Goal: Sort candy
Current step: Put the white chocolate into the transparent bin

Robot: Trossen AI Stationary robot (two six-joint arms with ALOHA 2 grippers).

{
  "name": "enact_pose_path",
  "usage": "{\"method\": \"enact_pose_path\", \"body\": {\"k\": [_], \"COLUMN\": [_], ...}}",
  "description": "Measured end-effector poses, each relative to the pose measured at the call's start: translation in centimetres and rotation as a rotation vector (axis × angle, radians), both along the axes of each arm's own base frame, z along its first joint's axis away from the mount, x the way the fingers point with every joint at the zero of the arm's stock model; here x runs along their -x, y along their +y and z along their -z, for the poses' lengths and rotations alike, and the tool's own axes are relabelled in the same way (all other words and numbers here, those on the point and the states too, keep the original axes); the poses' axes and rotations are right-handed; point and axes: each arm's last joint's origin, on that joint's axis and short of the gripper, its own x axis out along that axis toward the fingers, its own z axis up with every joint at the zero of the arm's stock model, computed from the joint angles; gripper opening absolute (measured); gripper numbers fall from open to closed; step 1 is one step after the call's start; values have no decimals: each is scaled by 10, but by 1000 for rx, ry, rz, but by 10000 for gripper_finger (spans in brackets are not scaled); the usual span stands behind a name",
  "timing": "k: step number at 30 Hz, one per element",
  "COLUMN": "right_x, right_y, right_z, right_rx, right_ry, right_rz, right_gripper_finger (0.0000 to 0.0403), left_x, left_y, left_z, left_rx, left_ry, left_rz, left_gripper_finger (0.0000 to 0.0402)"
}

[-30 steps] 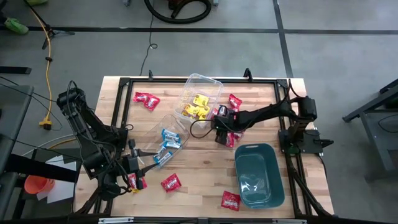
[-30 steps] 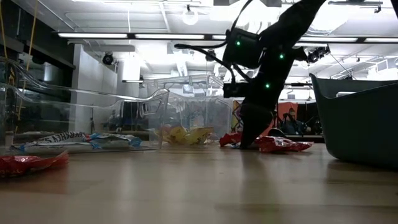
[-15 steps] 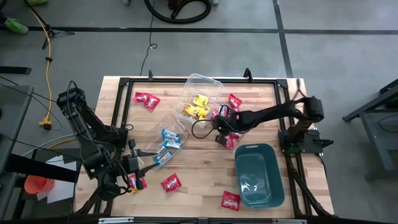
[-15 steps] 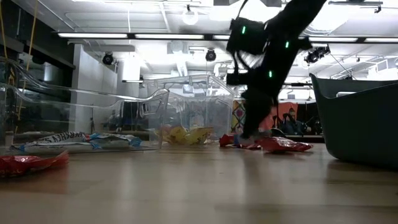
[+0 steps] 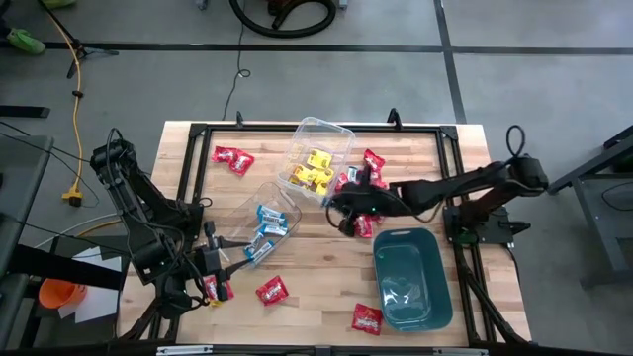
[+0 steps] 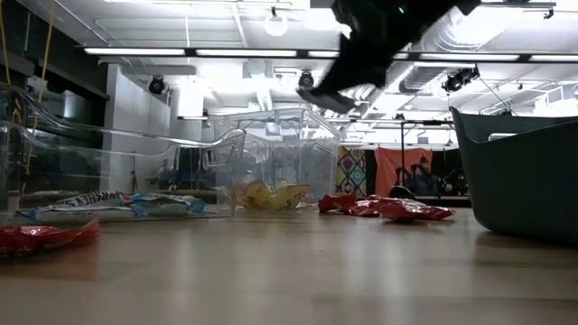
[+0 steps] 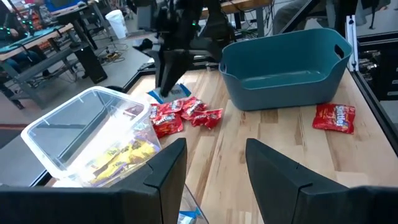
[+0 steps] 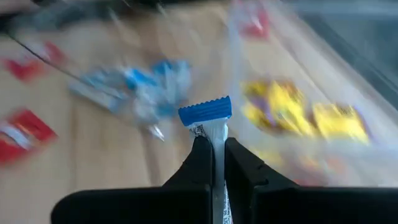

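**Blue-and-white candy lifted clear of the red pile**

My right end effector (image 5: 341, 210) has come up off the worktop (image 5: 316, 282): a second ago it was down among the red candy packets (image 6: 384, 208), and now the low view shows it raised high above them, with the arm stretched further out toward the clear tubs. In the right wrist view the fingers are pinched tight on a light blue-and-white candy packet (image 8: 208, 121), its crimped blue edge sticking up just past the fingertips. So the pick looks good, and I judge the carry has begun.

The tub of yellow candy (image 5: 315, 158) sits just beyond the end effector, and the tub holding blue-and-white candy (image 5: 267, 222) lies further off on its far side. I take that one as the destination, since the colours match.

The teal bin (image 5: 410, 277) sits to the right of the end effector, close to the red pile.

My left end effector (image 7: 211, 168) waits near the worktop's front corner, fingers apart and empty, unchanged.
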Motion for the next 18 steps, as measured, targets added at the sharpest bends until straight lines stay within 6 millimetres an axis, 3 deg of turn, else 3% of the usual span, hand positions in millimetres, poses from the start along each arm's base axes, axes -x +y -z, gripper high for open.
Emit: {"method": "enact_pose_path", "body": {"k": [4,9,13,18], "right_x": [-23,-54,-79,-121], "right_y": [21,42,44,37], "right_z": [7,36,55,50], "right_rx": [-17,-18,12,44], "right_ry": [-152,-320,-450,-519], "right_rz": [-111,-210,-215,-211], "right_gripper_finger": [3,3,3,3], "left_x": [0,0,0,-1], "left_y": [0,0,0,1], "left_z": [0,0,0,0], "left_rx": [1,-2,-11,-25], "left_ry": [-3,-5,-4,1], "left_rz": [-2,-3,-2,-6], "left_gripper_finger": [154,154,154,154]}}
